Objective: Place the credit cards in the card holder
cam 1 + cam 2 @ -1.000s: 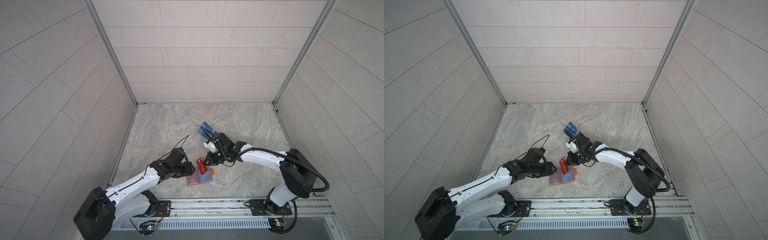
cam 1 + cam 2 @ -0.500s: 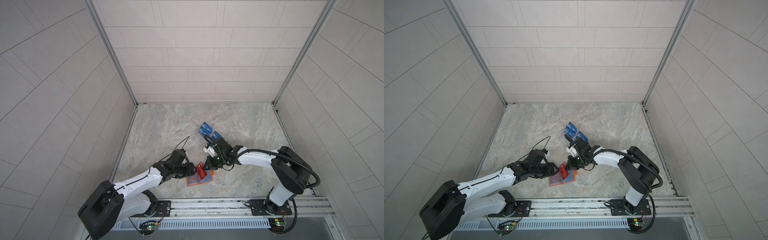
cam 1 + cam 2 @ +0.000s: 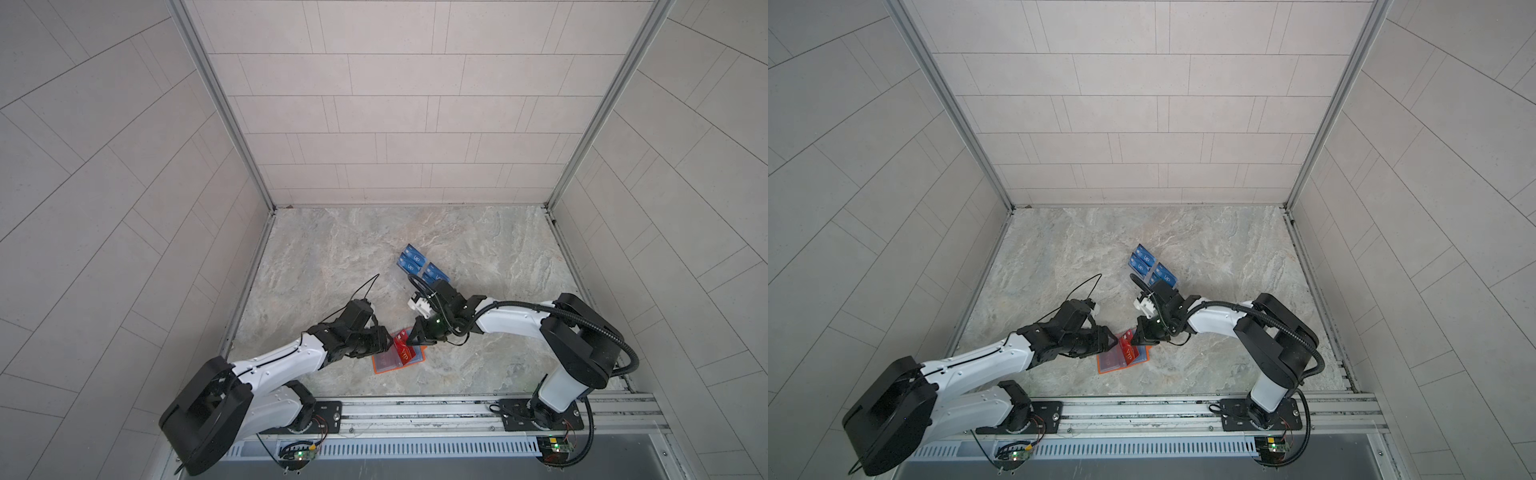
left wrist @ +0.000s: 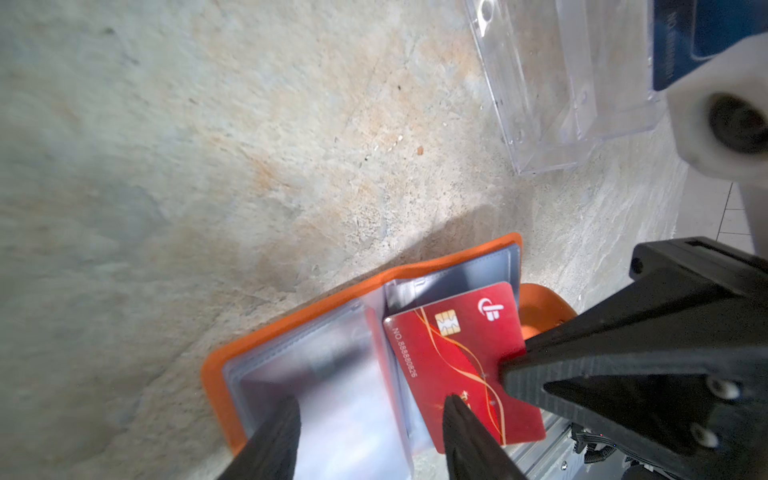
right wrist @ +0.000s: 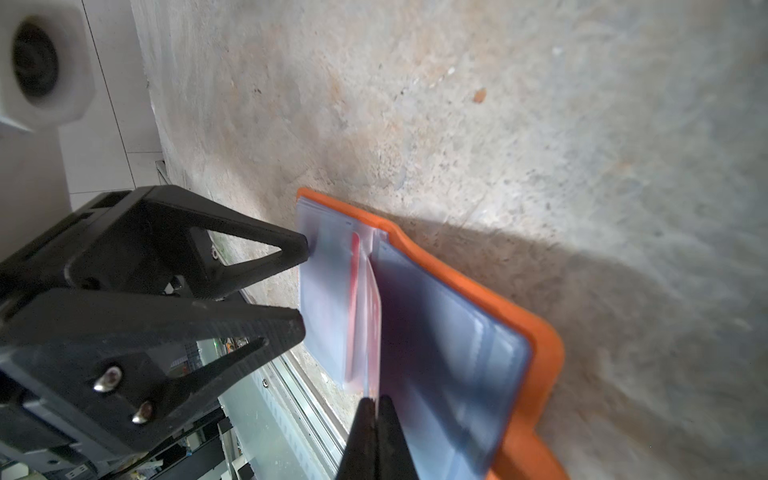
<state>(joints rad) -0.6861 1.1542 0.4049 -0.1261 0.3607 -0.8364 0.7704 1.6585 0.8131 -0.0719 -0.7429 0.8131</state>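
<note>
Partway, I judge: the left gripper (image 3: 384, 343), half spread and empty, has its tips at the clear sleeves of the open orange book-like card holder (image 5: 544, 349), near centre. The right gripper (image 3: 413, 338) pinches a red plastic credit card (image 4: 457, 353) tilted over it, not yet seated. Farther back, blue credit cards (image 3: 411, 259) wait in a clear acrylic rack (image 4: 561, 104), well clear.

Card holder (image 4: 316, 361) sleeves blurred, edge-cropped

Soft even light in both top views, walls (image 3: 83, 208) bowed at the edges; wrist views blurred nearby, shadow across the worktop (image 5: 623, 291)
</note>
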